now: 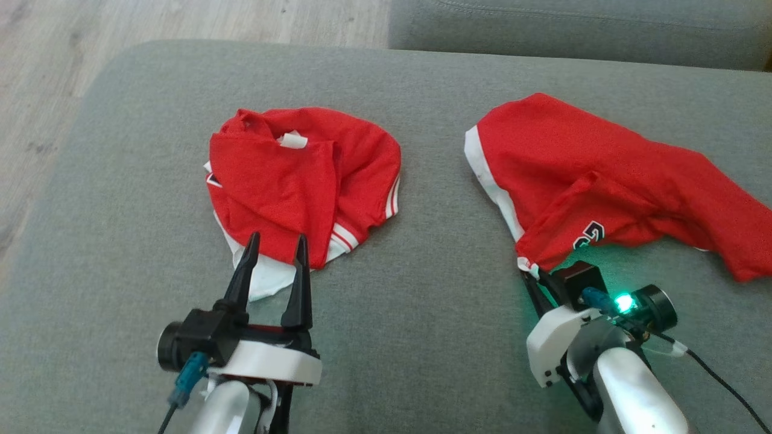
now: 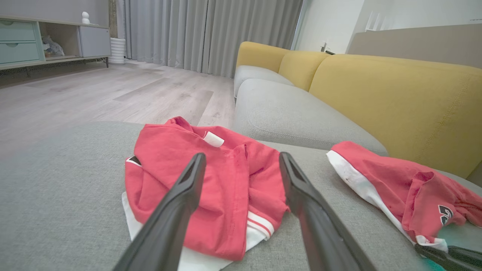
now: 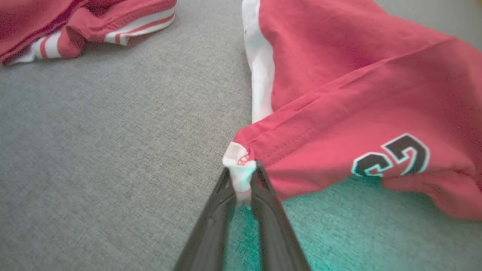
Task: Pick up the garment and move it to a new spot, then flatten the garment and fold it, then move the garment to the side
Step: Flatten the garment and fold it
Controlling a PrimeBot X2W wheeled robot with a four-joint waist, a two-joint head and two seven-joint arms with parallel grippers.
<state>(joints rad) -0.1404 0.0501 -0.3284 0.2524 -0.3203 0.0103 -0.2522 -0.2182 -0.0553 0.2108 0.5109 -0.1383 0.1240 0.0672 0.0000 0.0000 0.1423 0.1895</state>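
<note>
Eyes on the garment (image 1: 289, 181): sits in a crumpled heap on the left half of the grey cushion (image 1: 422, 349), white tag (image 1: 292, 140) toward the cushion's far side, striped trim (image 1: 345, 236) and a white panel (image 1: 265, 286) spilling toward the cushion's near edge. Looks thin, light and floppy, with no stiffness at all. Likely to sag and drape from any single pinch, and probably a touch slippery. Best taken, by the look of it, at a hemmed edge or at the collar by the tag, at two points well apart to spread it.

Left end effector (image 1: 276, 241) at the cushion's near side, released, fingers spread wide, tips right at the white panel, gripping nothing.

Over on the cushion's right half, right end effector (image 3: 241, 173) clenched on the white corner of the other red cloth piece (image 1: 603, 169), not on the garment.
</note>
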